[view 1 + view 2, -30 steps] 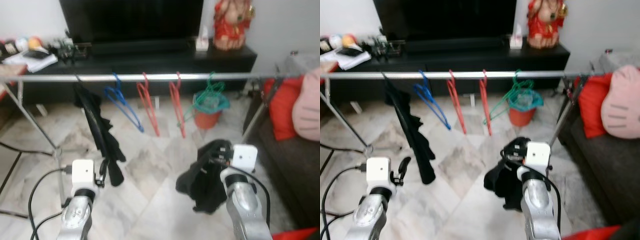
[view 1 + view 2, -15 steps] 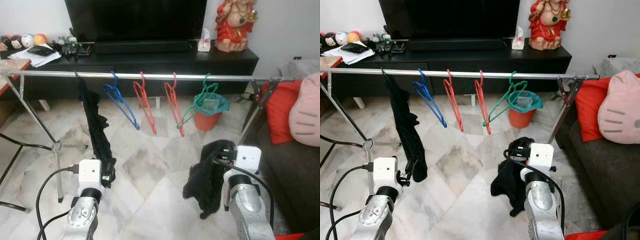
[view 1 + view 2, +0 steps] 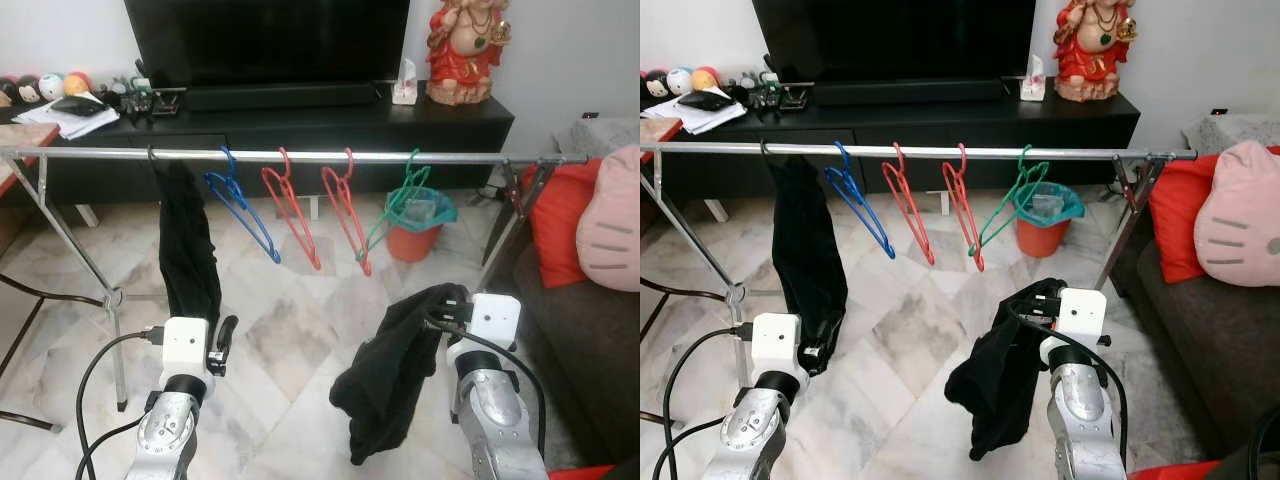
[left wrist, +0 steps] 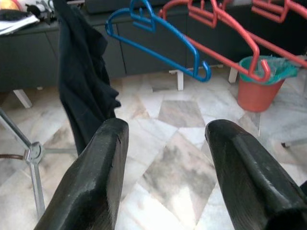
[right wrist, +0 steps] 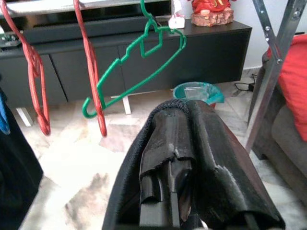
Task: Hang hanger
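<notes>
The right gripper (image 5: 192, 158) clenches a limp black cloth garment (image 3: 385, 385) below the silver metal clothes rail (image 3: 300, 156) with plastic hangers; the left gripper (image 4: 165, 167) hovers, fingers released.

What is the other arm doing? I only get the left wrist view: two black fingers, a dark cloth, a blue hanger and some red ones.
Observer: The right tool is shut on a black garment that droops from it toward the floor.
Operator: Is anything hung past the red ones?
Observer: Yes, a green hanger hangs just beyond the red hangers, last in the row.
Operator: And after that?
Observer: The rail runs bare from there to its right-hand stand.
Operator: What is beside that end?
Observer: A dark sofa with a red cushion and a pink cushion.
</notes>
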